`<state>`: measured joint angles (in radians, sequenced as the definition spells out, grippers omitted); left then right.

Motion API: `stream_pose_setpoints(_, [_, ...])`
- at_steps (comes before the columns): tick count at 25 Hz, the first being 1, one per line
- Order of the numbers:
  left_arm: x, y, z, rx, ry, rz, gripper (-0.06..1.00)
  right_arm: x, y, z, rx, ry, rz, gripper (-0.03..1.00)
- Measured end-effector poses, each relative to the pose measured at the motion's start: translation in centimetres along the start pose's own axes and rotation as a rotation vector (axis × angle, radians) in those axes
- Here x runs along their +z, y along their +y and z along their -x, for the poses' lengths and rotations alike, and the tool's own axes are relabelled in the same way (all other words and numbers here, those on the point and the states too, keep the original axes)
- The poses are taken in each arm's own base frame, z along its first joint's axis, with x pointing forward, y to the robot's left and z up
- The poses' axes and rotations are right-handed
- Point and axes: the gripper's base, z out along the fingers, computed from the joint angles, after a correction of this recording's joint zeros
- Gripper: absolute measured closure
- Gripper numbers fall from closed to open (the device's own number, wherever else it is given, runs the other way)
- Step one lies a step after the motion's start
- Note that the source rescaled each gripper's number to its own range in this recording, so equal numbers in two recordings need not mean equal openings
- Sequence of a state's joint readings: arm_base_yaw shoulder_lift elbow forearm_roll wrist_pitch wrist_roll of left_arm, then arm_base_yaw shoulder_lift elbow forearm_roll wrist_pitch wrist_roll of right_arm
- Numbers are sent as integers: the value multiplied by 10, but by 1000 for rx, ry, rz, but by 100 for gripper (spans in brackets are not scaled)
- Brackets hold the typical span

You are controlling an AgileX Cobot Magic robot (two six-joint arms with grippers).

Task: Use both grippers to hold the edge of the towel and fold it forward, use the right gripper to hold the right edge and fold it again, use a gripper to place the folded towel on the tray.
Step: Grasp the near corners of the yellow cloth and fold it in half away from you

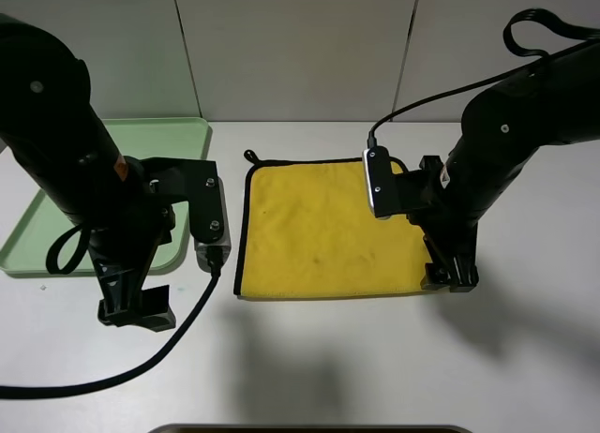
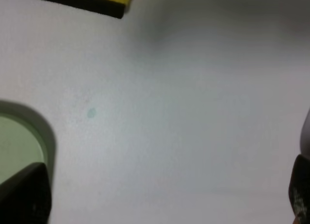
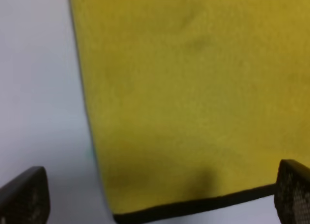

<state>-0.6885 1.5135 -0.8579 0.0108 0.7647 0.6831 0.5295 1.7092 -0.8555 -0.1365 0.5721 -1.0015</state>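
Towel [image 1: 328,231] lies flat on the white desk [image 1: 525,358], beside the green tray [image 1: 183,133].
Both are spread wide and empty: left hand [image 1: 138,313] over bare desk, right hand [image 1: 450,278] at the towel's front right corner.

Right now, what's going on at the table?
The yellow towel lies flat and folded once on the white table; the second fold has not been made yet. The right hand is open, down at the towel's near right corner. The left hand is also open, low over bare table to the left of the towel's near left corner, in front of the tray. Neither hand grips anything, and the towel is not on the tray.
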Motion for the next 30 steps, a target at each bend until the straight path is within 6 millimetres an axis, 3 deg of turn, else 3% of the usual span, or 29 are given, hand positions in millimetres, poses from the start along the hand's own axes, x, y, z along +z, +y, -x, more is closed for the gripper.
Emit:
stream_pose_setpoints(11, [0, 2, 2, 0, -21, 17, -3, 24, 39, -23, -128, 18, 77, -3])
stream_pose_setpoints(19, [0, 3, 3, 31, -38, 32, -3, 26, 32, -40, -108, 37, 49, -3])
stream_pose_setpoints(30, [0, 9, 11, 83, -115, 98, -3, 36, 34, -41, -148, 51, 89, -3])
